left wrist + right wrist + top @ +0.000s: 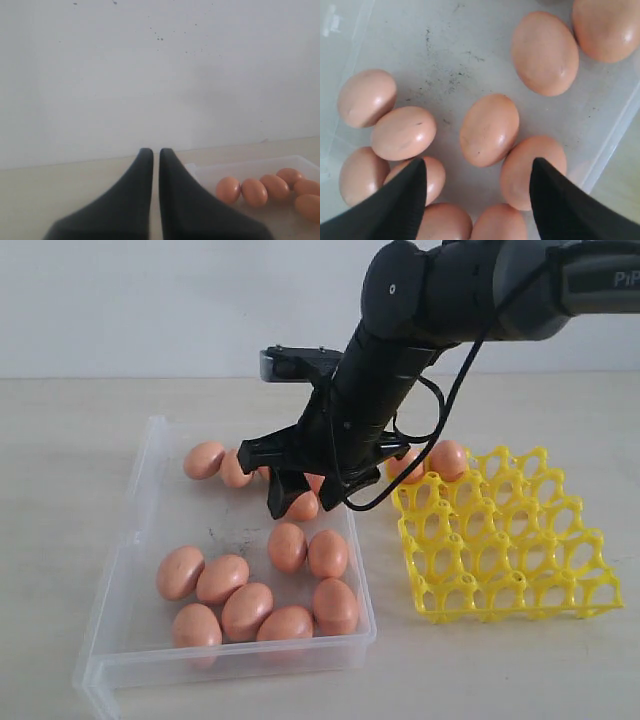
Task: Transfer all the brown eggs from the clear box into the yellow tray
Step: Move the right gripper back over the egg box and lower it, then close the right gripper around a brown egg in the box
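The brown eggs [287, 546] are smooth with a soft sheen. The clear box [230, 655] is transparent plastic, the yellow tray [500, 612] glossy plastic; my right tool [479, 166] looks matt black.

- Behind your workspace stands a plain white painted wall [150, 300], marked with a few small dark specks [159, 37].
- You work on a pale beige matte tabletop [60, 440], softly and evenly lit.
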Robot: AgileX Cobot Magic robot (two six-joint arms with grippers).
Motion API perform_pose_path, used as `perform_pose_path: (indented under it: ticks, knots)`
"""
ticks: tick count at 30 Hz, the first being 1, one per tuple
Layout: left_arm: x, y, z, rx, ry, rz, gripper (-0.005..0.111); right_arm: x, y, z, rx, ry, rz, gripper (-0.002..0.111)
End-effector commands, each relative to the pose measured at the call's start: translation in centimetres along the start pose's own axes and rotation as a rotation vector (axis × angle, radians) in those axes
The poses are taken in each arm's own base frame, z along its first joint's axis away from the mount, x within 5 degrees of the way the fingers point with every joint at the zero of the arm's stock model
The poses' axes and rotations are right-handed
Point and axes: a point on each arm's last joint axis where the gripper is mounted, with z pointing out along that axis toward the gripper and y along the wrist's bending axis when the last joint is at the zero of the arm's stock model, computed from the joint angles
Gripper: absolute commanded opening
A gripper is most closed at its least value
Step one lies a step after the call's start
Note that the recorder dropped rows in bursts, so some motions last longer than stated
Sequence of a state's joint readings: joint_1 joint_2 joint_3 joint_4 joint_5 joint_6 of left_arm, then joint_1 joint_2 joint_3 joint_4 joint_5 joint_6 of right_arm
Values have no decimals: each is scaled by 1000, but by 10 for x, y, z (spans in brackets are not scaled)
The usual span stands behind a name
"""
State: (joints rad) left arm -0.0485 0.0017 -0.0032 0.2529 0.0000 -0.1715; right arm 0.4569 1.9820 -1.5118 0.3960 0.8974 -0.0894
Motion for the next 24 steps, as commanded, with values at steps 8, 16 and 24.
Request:
perform_pose_path:
  ticks: [8,16,24]
  knots:
    - [1,-1,0,8,1,-1,4,5,9,23,123,36,24,54]
    - [1,-1,0,8,1,-1,4,1,4,32,143,-5,33,54]
    - [1,-1,0,8,1,-1,4,-1,7,33,117,-31,54,54]
